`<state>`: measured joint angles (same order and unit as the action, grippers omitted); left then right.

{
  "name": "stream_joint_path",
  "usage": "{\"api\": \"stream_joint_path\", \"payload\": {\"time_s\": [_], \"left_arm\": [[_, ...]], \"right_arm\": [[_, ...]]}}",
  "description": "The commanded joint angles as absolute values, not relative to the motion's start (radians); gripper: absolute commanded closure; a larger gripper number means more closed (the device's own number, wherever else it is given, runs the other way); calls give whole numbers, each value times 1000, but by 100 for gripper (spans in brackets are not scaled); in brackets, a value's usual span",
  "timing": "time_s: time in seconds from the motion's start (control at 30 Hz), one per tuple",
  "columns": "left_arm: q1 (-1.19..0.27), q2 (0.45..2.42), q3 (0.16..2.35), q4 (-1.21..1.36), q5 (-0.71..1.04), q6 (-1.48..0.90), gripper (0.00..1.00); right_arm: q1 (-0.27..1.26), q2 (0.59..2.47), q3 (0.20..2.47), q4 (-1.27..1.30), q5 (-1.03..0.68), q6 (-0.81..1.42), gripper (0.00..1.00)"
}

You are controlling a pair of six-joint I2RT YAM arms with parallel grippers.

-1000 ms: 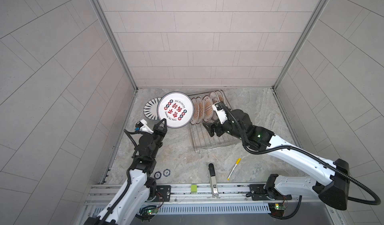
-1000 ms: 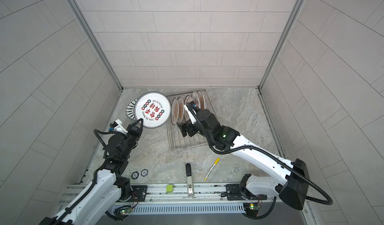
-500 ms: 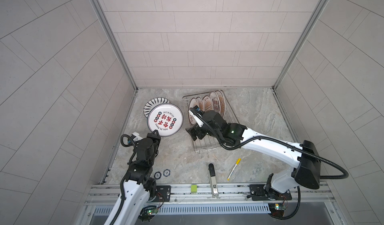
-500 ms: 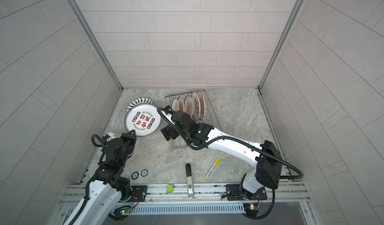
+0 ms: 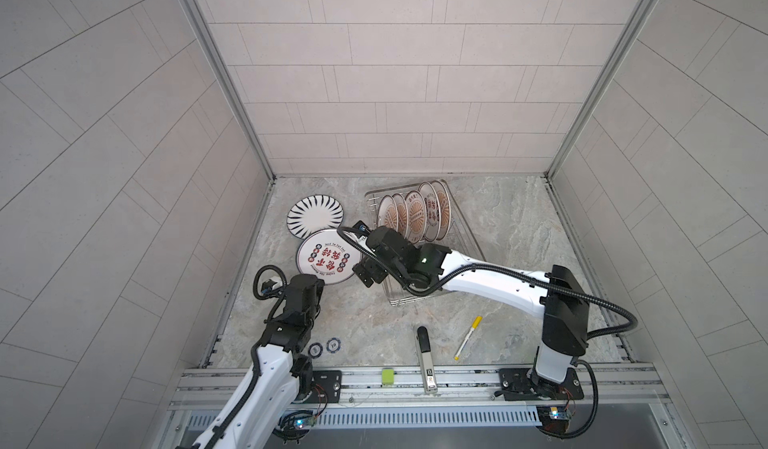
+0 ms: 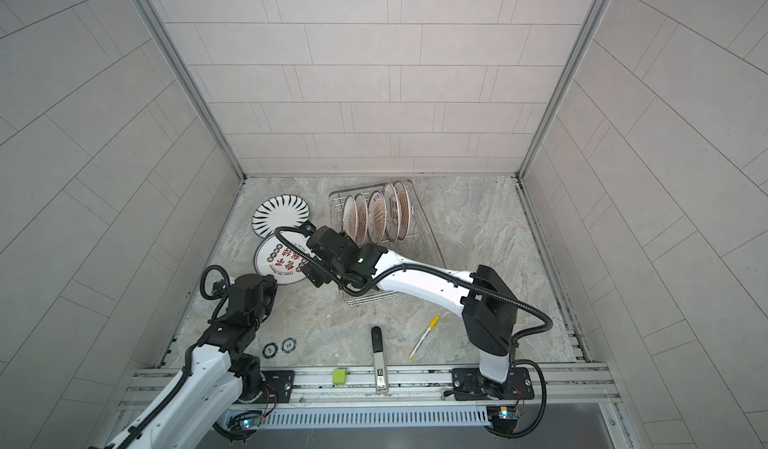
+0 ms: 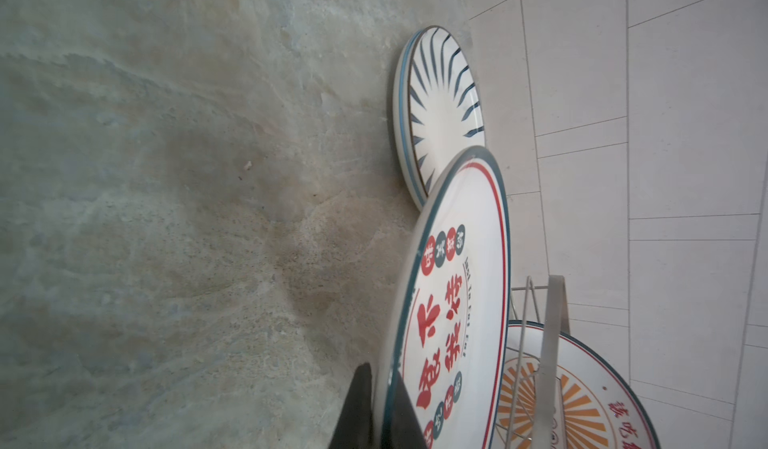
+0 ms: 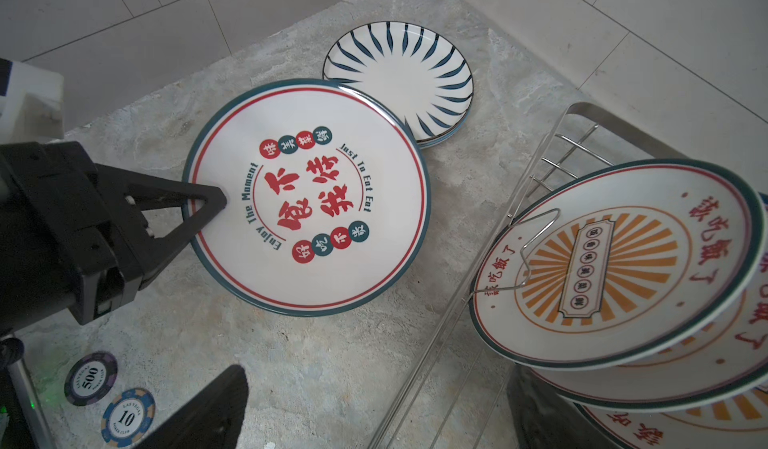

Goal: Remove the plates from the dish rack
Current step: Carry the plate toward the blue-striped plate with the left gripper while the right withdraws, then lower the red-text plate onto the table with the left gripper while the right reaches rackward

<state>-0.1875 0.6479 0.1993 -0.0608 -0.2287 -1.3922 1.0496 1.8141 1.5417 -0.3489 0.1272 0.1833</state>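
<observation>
Progress: striped plate [image 5: 316, 220] at far-left corner of tabletop [image 5: 503, 222]; left gripper [image 8: 208, 210] clamps lettered plate [image 8: 307, 193]; right gripper [image 5: 365, 273] agape, empty; five plates [image 5: 415, 216] racked.

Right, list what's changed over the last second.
The left gripper, shut on the rim of the red-character plate, has brought it down and toward the front of the table. The right gripper, jaws open throughout, swung out of the dish rack to that plate's right edge without gripping anything. Unchanged: the five plates standing in the rack, and the striped plate.
</observation>
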Motion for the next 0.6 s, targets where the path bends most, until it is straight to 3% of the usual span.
{"api": "stream_joint_path", "payload": {"time_s": [0.0,0.57], "left_arm": [[-183,684,190,69,-253,-1432,100],[-183,754,158,76,-345,-1493,100]], "right_arm": [[1065,1829,1570,-381,177,176,1],[1070,1894,1577,-350,99,183,1]]}}
